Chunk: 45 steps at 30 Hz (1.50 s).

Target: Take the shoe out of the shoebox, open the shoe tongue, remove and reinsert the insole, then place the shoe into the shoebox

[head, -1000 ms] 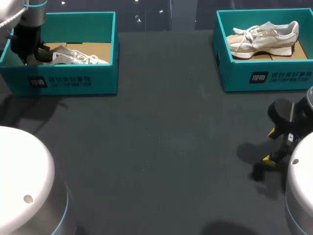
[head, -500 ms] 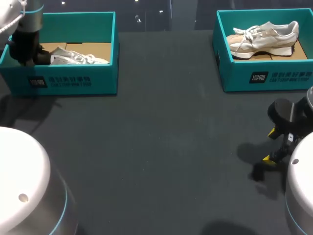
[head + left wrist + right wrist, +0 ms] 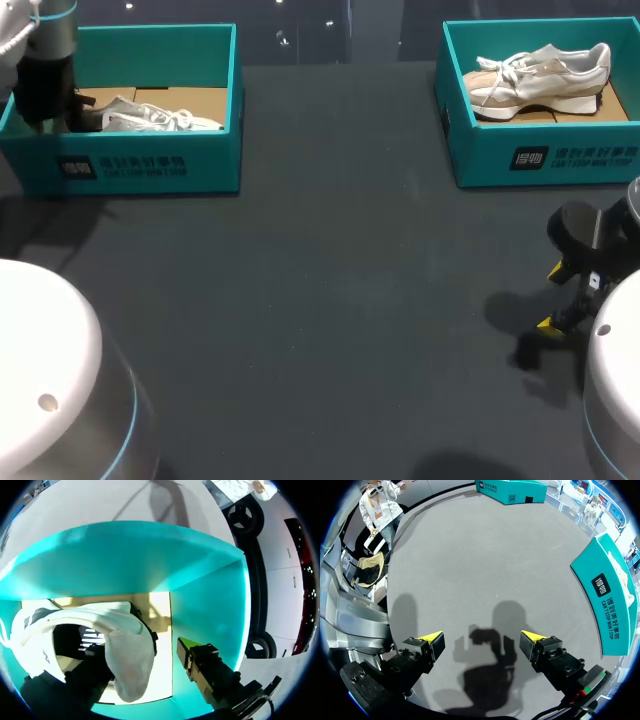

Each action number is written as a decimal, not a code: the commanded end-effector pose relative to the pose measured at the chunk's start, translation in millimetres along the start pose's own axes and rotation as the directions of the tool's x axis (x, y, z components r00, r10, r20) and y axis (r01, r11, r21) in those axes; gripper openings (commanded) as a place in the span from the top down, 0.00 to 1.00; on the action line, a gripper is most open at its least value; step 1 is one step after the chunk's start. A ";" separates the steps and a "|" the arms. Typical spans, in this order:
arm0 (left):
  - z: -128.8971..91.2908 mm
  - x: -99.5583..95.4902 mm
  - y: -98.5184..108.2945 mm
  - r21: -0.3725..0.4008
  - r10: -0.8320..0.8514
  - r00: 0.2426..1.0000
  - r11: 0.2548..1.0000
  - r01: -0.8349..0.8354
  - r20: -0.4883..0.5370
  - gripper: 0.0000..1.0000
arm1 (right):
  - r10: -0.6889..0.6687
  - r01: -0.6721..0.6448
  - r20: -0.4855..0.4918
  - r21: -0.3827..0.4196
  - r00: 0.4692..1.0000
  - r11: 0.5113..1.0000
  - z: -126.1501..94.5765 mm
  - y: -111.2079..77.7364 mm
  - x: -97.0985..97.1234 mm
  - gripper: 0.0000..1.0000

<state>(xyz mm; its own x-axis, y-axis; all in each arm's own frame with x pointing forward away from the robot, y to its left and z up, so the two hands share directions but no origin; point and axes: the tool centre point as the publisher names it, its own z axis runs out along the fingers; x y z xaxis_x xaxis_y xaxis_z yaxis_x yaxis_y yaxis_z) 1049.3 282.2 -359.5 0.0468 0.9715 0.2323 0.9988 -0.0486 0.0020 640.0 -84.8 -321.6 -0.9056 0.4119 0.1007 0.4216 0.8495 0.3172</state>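
Observation:
A white shoe (image 3: 160, 118) lies in the left teal shoebox (image 3: 150, 165), toe pointing right. My left gripper (image 3: 48, 108) hangs over the box's left end at the shoe's heel. In the left wrist view the heel (image 3: 127, 655) sits between the open fingers of the left gripper (image 3: 141, 650). One finger is down inside the shoe's opening. The yellow-tipped finger (image 3: 187, 649) stands clear of the heel, near the box wall (image 3: 210, 605). My right gripper (image 3: 552, 296) rests low over the table at the right, open and empty (image 3: 481, 640).
A second teal shoebox (image 3: 540, 155) at the back right holds a white and beige shoe (image 3: 540, 80); its side (image 3: 610, 605) shows ahead of the right gripper. Dark table (image 3: 330, 300) lies between the boxes and the arms.
The left gripper has opened off the shoe's heel and shifted a little left. The shoe has settled flat in the box. The right arm has stayed still.

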 end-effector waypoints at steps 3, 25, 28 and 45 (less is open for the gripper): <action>-24.3 -1.1 -6.7 -0.026 -0.011 1.000 1.000 0.011 0.025 0.00 | -0.001 0.001 0.002 0.000 1.000 1.000 -0.3 -1.0 1.3 0.00; -157.8 27.9 -35.9 -0.023 -0.038 0.992 0.999 0.041 0.117 0.00 | -0.001 0.001 0.002 0.000 1.000 1.000 -0.3 -1.0 1.3 0.00; -167.1 32.9 -40.2 -0.023 -0.031 0.991 0.999 0.034 0.128 0.00 | -0.001 0.001 0.002 0.000 1.000 1.000 -0.3 -1.0 1.3 0.00; -180.0 43.4 -53.5 0.000 -0.015 0.989 1.000 0.015 0.145 0.00 | -0.001 0.001 0.002 0.000 1.000 1.000 -0.3 -1.0 1.3 0.00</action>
<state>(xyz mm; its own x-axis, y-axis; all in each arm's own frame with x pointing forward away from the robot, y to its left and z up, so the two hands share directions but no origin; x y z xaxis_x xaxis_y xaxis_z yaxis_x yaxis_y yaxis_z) 995.7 284.9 -174.6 0.0323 0.9956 0.0876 0.9994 -0.0329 0.0052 640.0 -84.8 -321.6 -0.9056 0.4119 0.1007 0.4216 0.8495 0.3172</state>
